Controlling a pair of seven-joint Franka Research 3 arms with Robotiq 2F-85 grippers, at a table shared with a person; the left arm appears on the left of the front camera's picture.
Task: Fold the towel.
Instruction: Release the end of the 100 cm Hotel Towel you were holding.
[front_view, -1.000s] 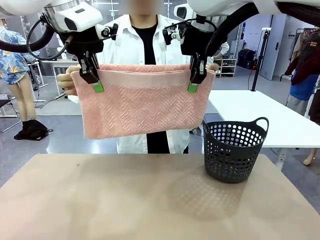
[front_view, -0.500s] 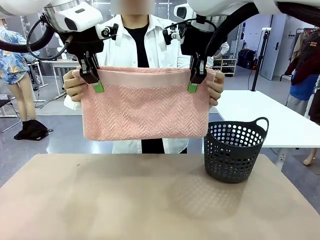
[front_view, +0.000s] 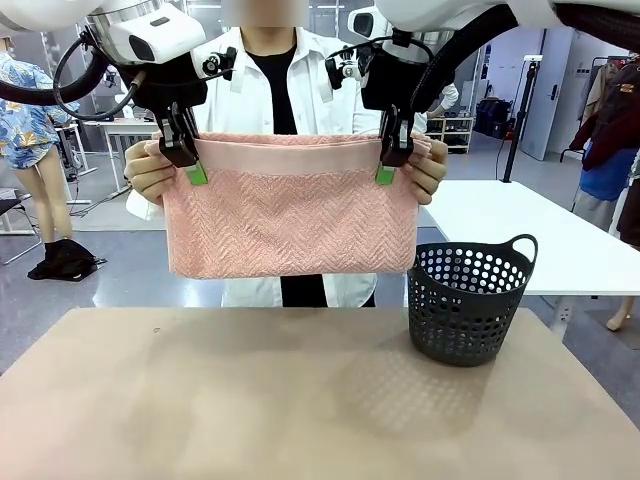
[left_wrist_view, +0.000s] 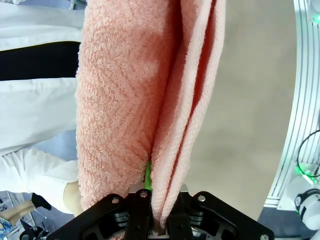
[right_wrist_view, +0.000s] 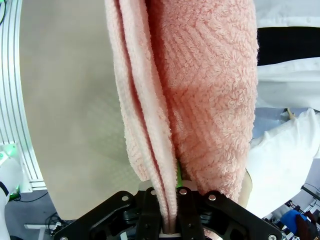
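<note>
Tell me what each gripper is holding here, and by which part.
The towel, by its top edge: the left gripper is shut on it near one upper corner, the right gripper near the other.

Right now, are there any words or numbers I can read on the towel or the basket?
No words or numbers can be read.
Towel: only a woven zigzag, no label showing.
Basket: only round holes, no print.
</note>
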